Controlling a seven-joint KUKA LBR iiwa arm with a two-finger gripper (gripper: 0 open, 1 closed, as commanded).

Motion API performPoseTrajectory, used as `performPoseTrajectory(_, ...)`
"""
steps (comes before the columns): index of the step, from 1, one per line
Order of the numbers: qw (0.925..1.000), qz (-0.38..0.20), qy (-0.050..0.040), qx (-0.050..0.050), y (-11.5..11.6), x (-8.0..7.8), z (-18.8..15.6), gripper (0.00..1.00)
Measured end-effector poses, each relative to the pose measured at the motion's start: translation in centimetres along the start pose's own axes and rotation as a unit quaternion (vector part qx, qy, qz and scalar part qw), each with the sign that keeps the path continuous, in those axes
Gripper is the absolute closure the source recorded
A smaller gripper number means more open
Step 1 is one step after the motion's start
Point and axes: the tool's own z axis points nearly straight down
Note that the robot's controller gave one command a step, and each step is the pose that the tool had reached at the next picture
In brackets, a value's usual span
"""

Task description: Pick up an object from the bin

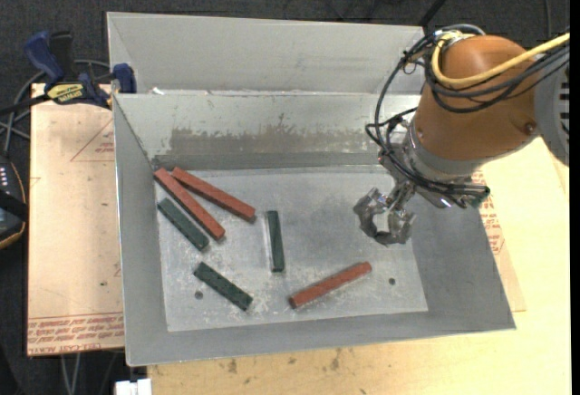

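While your gripper (384,223) hangs over bare floor in the right part of the grey bin (136,230), you cannot tell whether it is open or closed. Nearest it, toward the front, lies a reddish-brown bar (331,284), apart from it. A dark green bar (275,241) lies to its left, with more bars (213,195) further left.
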Motion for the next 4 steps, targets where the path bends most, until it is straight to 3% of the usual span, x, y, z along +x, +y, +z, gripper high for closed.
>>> performPoseTrajectory(1,1.0000,0.000,0.0015,-0.003,0.1,0.0,0.3,0.00)
performPoseTrajectory(2,0.9985,-0.055,0.0045,-0.007,5.1,-0.5,14.5,0.00)
performPoseTrajectory(3,0.9986,-0.053,0.0018,-0.003,4.8,-0.7,14.0,1.00)
performPoseTrajectory(4,0.9789,-0.204,0.0005,-0.003,1.9,-5.7,14.0,1.00)
